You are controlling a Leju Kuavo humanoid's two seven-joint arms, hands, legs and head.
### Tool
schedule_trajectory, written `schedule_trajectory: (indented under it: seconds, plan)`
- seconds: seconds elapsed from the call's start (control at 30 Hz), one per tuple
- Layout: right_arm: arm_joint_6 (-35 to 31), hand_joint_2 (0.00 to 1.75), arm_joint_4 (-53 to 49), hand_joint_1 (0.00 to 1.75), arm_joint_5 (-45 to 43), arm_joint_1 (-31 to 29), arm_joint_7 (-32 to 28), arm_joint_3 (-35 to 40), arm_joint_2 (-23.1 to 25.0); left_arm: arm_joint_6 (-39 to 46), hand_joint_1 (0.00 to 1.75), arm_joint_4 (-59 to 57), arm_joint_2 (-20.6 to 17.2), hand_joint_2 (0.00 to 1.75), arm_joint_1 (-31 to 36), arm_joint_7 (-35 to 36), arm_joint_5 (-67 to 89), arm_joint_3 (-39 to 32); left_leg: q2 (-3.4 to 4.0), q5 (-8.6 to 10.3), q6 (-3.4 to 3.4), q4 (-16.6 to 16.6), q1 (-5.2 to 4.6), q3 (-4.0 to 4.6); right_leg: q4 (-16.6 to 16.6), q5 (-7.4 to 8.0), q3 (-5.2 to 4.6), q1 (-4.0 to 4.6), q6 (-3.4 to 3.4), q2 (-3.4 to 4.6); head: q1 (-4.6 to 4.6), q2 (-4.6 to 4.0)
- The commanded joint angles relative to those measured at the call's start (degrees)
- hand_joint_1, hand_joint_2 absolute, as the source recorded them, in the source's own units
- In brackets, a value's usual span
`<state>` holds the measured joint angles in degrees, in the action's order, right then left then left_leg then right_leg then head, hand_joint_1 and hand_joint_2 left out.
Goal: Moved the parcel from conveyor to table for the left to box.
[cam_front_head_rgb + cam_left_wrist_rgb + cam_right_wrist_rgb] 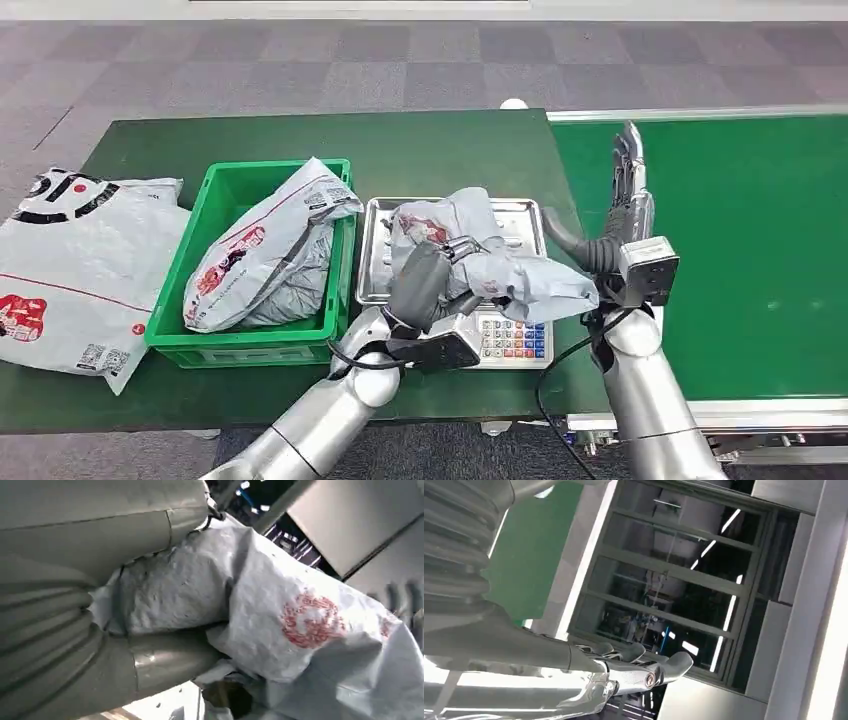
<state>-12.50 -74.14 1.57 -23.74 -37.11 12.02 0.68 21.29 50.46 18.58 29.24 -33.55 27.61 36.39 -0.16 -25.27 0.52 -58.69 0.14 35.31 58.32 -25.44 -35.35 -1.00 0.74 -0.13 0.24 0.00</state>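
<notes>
Nearest the camera, at six o'clock: two silver arms, cut off by the lower edge. Left hand (432, 283) wrapped around the crumpled grey parcel (490, 262), fingers mostly buried in its folds; thumb and a finger clamping the wrinkled plastic in the left wrist view (165, 605). Parcel held above the steel tray of the scale (525, 212), sagging over the keypad (512, 338) and hiding part of it. Right hand (625, 205) at three o'clock of the parcel, fingers straight and pressed flat together, pointing toward twelve, holding nothing, just beside the tray's edge. Open conveyor belt (760, 250) beyond it. Green crate (225, 195) at nine o'clock of the scale, touching it, with one grey parcel in the crate (265, 255) leaning over the rim. Flat white parcel (75, 270) farther toward nine, cut off by the frame. Three parcels counted, one crate, one scale. Free dark-green table (420, 150) toward twelve.
</notes>
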Motion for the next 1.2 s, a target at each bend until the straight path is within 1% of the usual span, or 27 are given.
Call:
schedule_trajectory:
  seconds: [0.03, 0.07, 0.1, 0.13, 0.17, 0.2, 0.23, 0.27, 0.33, 0.37, 0.4, 0.43, 0.5, 0.53, 0.57, 0.6, 0.67, 0.77, 0.8, 0.83, 0.9, 0.97, 1.03, 1.07, 1.13, 1.17, 1.2]
  plan:
    - [0.1, 1.75, 3.0, 0.0, -0.2, -2.1, 0.3, -1.5, -0.7, 0.1, 1.75, 4.5, -2.9, 1.75, -1.1, 0.2, -0.3, -2.3, 0.17, -0.01, 0.0, 0.2, 0.04, -0.25, -0.2, 0.07, 0.23, 0.05, -0.07, 0.16, 0.0, 0.0]
    - [0.1, 1.75, 3.0, 0.0, -0.2, -2.1, 0.3, -1.5, -0.7, 0.1, 1.75, 4.5, -2.9, 1.75, -1.1, 0.2, -0.3, -2.3, 0.1, -0.02, -0.01, 0.1, 0.0, -0.11, -0.1, 0.02, 0.09, 0.01, -0.03, 0.1, 0.0, 0.0]
    - [0.1, 1.75, 3.0, 0.0, -0.2, -2.1, 0.3, -1.4, -0.7, 2.0, 1.75, 5.3, -2.8, 1.75, -1.4, -1.0, -0.3, -2.7, 0.13, -0.02, -0.01, 0.1, 0.03, -0.18, -0.2, 0.04, 0.17, 0.03, -0.05, 0.12, 0.0, 0.0]
    - [-0.1, 1.75, 3.1, 0.0, -0.5, -2.2, 0.2, -1.4, -0.8, 6.1, 1.75, 7.9, -3.0, 1.75, -2.3, -3.8, -1.4, -3.3, 0.1, -0.02, -0.01, 0.1, 0.01, -0.15, -0.1, 0.03, 0.14, 0.01, -0.04, 0.1, 0.0, 0.0]
    - [-0.2, 1.75, 3.2, 0.0, -0.5, -2.3, 0.2, -1.3, -1.0, 7.3, 1.75, 9.8, -3.3, 1.75, -2.8, -4.4, -2.0, -3.5, 0.08, -0.02, 0.0, 0.0, 0.0, -0.08, -0.1, 0.01, 0.08, 0.01, -0.03, 0.07, 0.0, 0.0]
    - [-0.3, 1.75, 3.3, 0.0, -0.7, -2.4, 0.2, -1.2, -1.1, 8.9, 1.75, 12.7, -3.9, 1.75, -3.5, -5.2, -2.6, -3.6, 0.08, -0.02, 0.0, 0.0, -0.03, -0.08, 0.0, 0.0, 0.05, -0.03, -0.02, 0.08, 0.02, 0.0]
    - [-0.5, 1.75, 3.5, 0.0, -0.9, -2.5, 0.2, -1.1, -1.3, 10.4, 1.75, 15.0, -4.5, 1.75, -4.1, -5.4, -2.8, -3.8, 0.17, -0.03, 0.01, 0.2, 0.02, -0.28, -0.2, 0.04, 0.25, 0.03, -0.08, 0.16, 0.02, 0.0]
    - [-0.7, 1.75, 3.6, 0.0, -1.1, -2.6, 0.2, -1.1, -1.5, 12.1, 1.75, 17.5, -4.9, 1.75, -4.7, -6.1, -3.1, -4.1, 0.13, -0.03, 0.01, 0.0, 0.0, -0.07, -0.1, 0.02, 0.04, 0.0, -0.04, 0.14, 0.0, 0.0]
    - [-0.9, 1.75, 3.3, 0.0, -1.4, -2.0, 0.1, -1.1, -1.8, 17.6, 1.75, 23.7, -6.6, 1.75, -6.3, -6.5, -3.7, -4.4, 0.16, -0.05, 0.02, 0.1, 0.04, -0.12, -0.1, 0.01, 0.1, 0.04, -0.06, 0.16, 0.02, 0.0]
    - [-0.9, 1.75, 3.1, 0.0, -1.4, -1.8, 0.0, -1.1, -1.8, 18.7, 1.75, 25.5, -6.8, 1.75, -6.7, -6.5, -3.4, -5.0, 0.19, -0.05, 0.03, 0.1, 0.04, -0.21, -0.2, 0.02, 0.18, 0.05, -0.09, 0.2, 0.0, 0.0]
    - [-1.2, 1.75, 2.6, 0.0, -1.5, -1.0, -0.2, -1.1, -2.0, 18.7, 1.75, 31.1, -5.5, 1.75, -9.4, -6.5, 0.3, -10.1, 0.24, -0.06, 0.04, 0.2, 0.05, -0.31, -0.2, 0.03, 0.25, 0.06, -0.12, 0.24, 0.0, 0.0]
    - [-1.2, 1.75, 2.4, 0.0, -1.5, -0.8, -0.2, -1.1, -2.1, 18.7, 1.75, 31.9, -5.3, 1.75, -9.9, -6.5, 1.1, -11.3, 0.15, -0.04, 0.02, 0.1, 0.01, -0.1, -0.1, 0.01, 0.07, 0.02, -0.06, 0.15, 0.0, 0.0]
    - [-1.7, 1.75, 1.8, 0.0, -1.7, -0.1, -0.3, -1.0, -2.3, 18.7, 1.75, 34.8, -3.1, 1.75, -11.3, -6.5, 3.6, -18.5, 0.18, -0.07, 0.01, 0.0, 0.04, -0.1, -0.1, -0.01, 0.05, 0.05, -0.07, 0.18, 0.0, 0.0]
    - [-1.8, 1.75, 1.6, 0.0, -1.7, 0.0, -0.3, -1.0, -2.4, 18.7, 1.75, 34.6, -2.9, 1.75, -11.3, -6.5, 1.9, -20.5, 0.13, -0.04, 0.01, 0.0, 0.03, -0.05, 0.0, -0.01, 0.02, 0.04, -0.06, 0.12, 0.0, 0.0]
    - [-1.9, 1.75, 1.3, 0.0, -1.7, 0.2, -0.2, -1.0, -2.5, 18.7, 1.75, 35.1, -2.6, 1.75, -11.2, -6.5, 1.6, -23.4, 0.23, -0.06, 0.01, 0.2, 0.08, -0.29, -0.3, 0.02, 0.25, 0.1, -0.11, 0.22, 0.02, 0.0]
    - [-1.9, 1.75, 1.2, 0.0, -1.7, 0.3, -0.2, -0.9, -2.5, 18.7, 1.75, 35.0, -2.6, 1.75, -11.2, -6.5, 1.2, -24.5, 0.15, -0.04, 0.0, 0.0, 0.03, -0.08, -0.1, -0.01, 0.03, 0.04, -0.07, 0.14, 0.0, 0.0]
    - [-2.1, 1.75, 0.2, 0.0, -1.7, 1.2, -0.1, -1.1, -2.4, 18.7, 1.75, 34.8, -2.1, 1.75, -11.6, -6.5, 1.5, -28.4, 0.25, -0.04, 0.01, 0.2, 0.06, -0.23, -0.2, 0.03, 0.16, 0.07, -0.11, 0.24, 0.0, 0.0]
    - [-2.8, 1.75, -2.4, 0.0, -1.4, 3.3, 0.3, -1.3, -2.9, 18.7, 1.75, 29.7, -0.9, 1.75, -11.8, -6.5, 9.2, -32.9, 0.15, 0.0, 0.02, 0.2, 0.02, -0.2, -0.2, 0.01, 0.14, 0.03, -0.09, 0.12, 0.0, 0.0]
    - [-3.3, 1.75, -4.1, 0.0, -0.8, 4.8, 0.9, -1.6, -3.1, 18.7, 1.75, 20.2, 0.5, 1.75, -9.7, -5.4, 16.3, -36.8, 0.05, 0.0, 0.01, 0.1, 0.03, -0.19, -0.1, -0.03, 0.16, 0.04, -0.07, 0.02, 0.0, 0.0]
    - [-3.4, 1.75, -5.8, 0.0, -0.6, 6.4, 1.0, -1.9, -3.4, 18.7, 1.75, 14.5, -0.5, 1.75, -7.7, -1.8, 20.6, -37.0, 0.05, 0.01, 0.01, 0.2, 0.02, -0.22, -0.2, -0.01, 0.19, 0.03, -0.08, 0.01, 0.0, 0.0]
    - [-3.5, 1.75, -7.9, 0.0, -0.1, 8.1, 1.7, -2.5, -3.6, 18.7, 1.75, 6.9, -3.2, 1.75, -4.9, 7.1, 26.6, -33.8, -0.22, 0.09, 0.01, 0.3, 0.0, -0.35, -0.3, -0.03, 0.39, 0.01, -0.08, -0.27, 0.0, 0.0]
    - [-3.2, 1.75, -10.1, 0.0, 0.9, 10.1, 2.8, -3.5, -3.3, 17.8, 1.75, -0.2, -6.0, 1.75, -2.4, 19.1, 31.9, -29.0, -0.28, 0.07, 0.0, 0.2, -0.05, -0.27, -0.1, -0.07, 0.3, -0.04, -0.06, -0.33, 0.02, 0.0]
    - [-2.9, 1.75, -11.0, 0.0, 1.6, 10.8, 3.3, -3.8, -3.2, 15.8, 1.75, -3.0, -6.8, 1.75, -1.3, 23.2, 32.9, -27.4, -0.19, 0.06, 0.01, 0.1, -0.03, -0.19, -0.1, -0.05, 0.19, -0.03, -0.07, -0.25, 0.0, 0.0]
    - [-2.7, 1.75, -11.3, 0.0, 2.0, 11.0, 3.7, -4.1, -3.2, 13.5, 1.75, -5.4, -7.3, 1.75, -0.2, 26.5, 34.5, -25.9, -0.22, 0.09, 0.02, 0.2, 0.0, -0.24, -0.2, -0.02, 0.26, 0.01, -0.09, -0.27, 0.02, 0.0]
    - [-2.5, 1.75, -11.1, 0.0, 2.3, 10.7, 4.0, -4.5, -3.1, 10.9, 1.75, -6.7, -7.7, 1.75, 0.3, 28.6, 35.0, -24.8, -0.12, 0.03, 0.01, 0.1, -0.02, -0.12, -0.1, -0.05, 0.1, -0.02, -0.07, -0.15, 0.0, 0.0]
    - [-2.3, 1.75, -10.7, 0.0, 2.6, 10.5, 4.2, -4.8, -3.0, 7.0, 1.75, -7.8, -8.1, 1.75, 0.8, 30.9, 36.4, -23.3, -0.13, 0.04, 0.02, 0.1, 0.02, -0.17, -0.1, -0.04, 0.16, 0.03, -0.1, -0.16, 0.0, 0.0]
    - [-2.3, 1.75, -10.7, 0.0, 2.6, 10.5, 4.2, -4.8, -3.0, 7.0, 1.75, -7.8, -8.1, 1.75, 0.8, 30.9, 36.4, -23.3, -0.1, 0.03, 0.02, 0.1, -0.02, -0.15, -0.1, -0.05, 0.1, -0.02, -0.08, -0.09, 0.0, 0.0]
